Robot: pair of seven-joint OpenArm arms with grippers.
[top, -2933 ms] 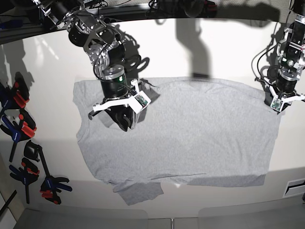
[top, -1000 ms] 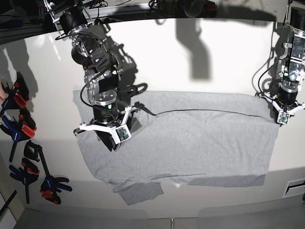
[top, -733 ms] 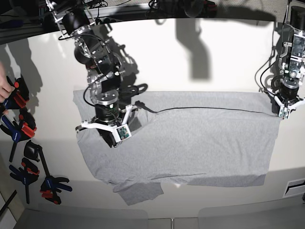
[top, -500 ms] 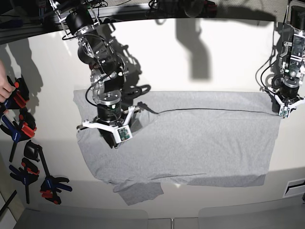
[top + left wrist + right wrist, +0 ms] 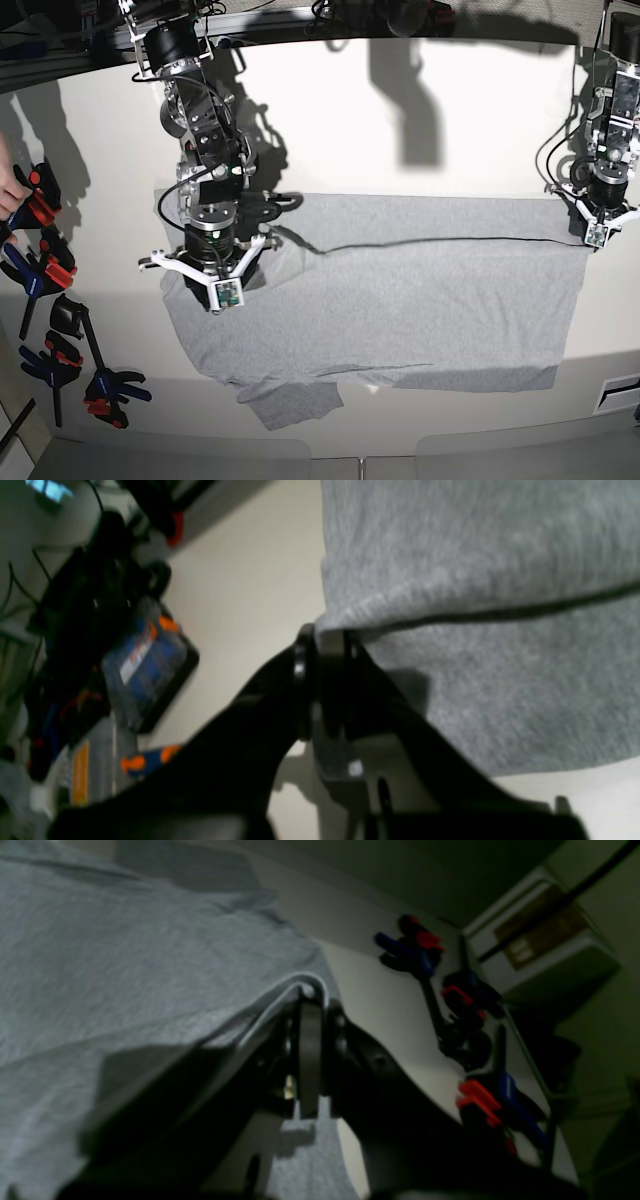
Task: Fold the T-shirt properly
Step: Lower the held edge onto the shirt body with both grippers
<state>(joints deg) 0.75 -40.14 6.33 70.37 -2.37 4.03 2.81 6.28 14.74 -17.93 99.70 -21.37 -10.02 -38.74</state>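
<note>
The white counter (image 5: 420, 140) carries the large light heather-grey cotton T-shirt (image 5: 420, 300), spread flat. The left gripper (image 5: 322, 637) pinches its folded edge; the right gripper (image 5: 310, 990) clamps its other edge. Several blue-and-red clamps (image 5: 40, 250) lie nearby.

Bright overhead view, hard shadows, dim blurry wrist views

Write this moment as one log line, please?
task: fold T-shirt | left gripper: shut on T-shirt edge | right gripper: shut on T-shirt edge | fold: unfinished
</note>
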